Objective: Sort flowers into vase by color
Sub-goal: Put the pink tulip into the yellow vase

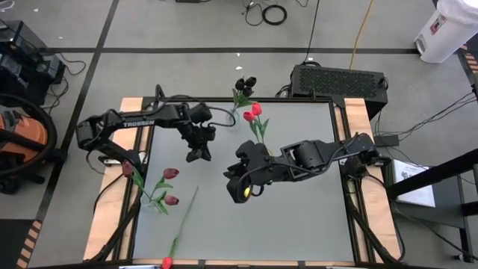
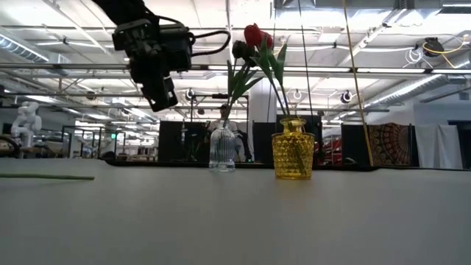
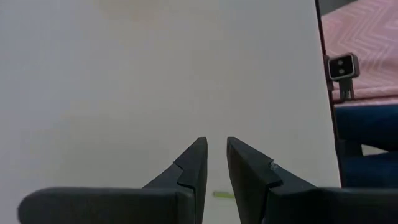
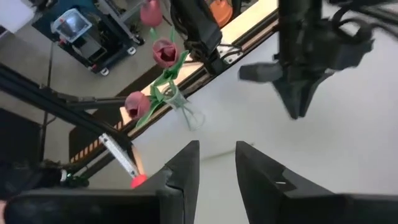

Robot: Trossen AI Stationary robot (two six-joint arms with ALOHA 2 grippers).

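Note:
Red tulips (image 1: 252, 113) stand in a yellow vase (image 2: 293, 153), dark ones (image 1: 245, 82) in a clear vase (image 2: 221, 147) at the far edge. Pink-maroon tulips (image 1: 170, 173) stand in a clear vase (image 4: 185, 112) at the table's left. One red tulip lies flat, its stem (image 1: 184, 220) running to the near edge and its head (image 1: 166, 261) at that edge. My left gripper (image 1: 199, 155) hangs above the table beyond the stem's far end, slanting down, narrowly open with nothing between its fingers (image 3: 216, 149). My right gripper (image 4: 216, 149) hovers high over mid-table, narrowly open and holding nothing.
Wooden strips (image 1: 104, 224) border the grey table top on both sides. The right arm (image 1: 314, 157) reaches in from the right across the table's middle. A black box (image 1: 337, 81) sits past the far right corner. Bare table top lies to the near right (image 1: 299, 224).

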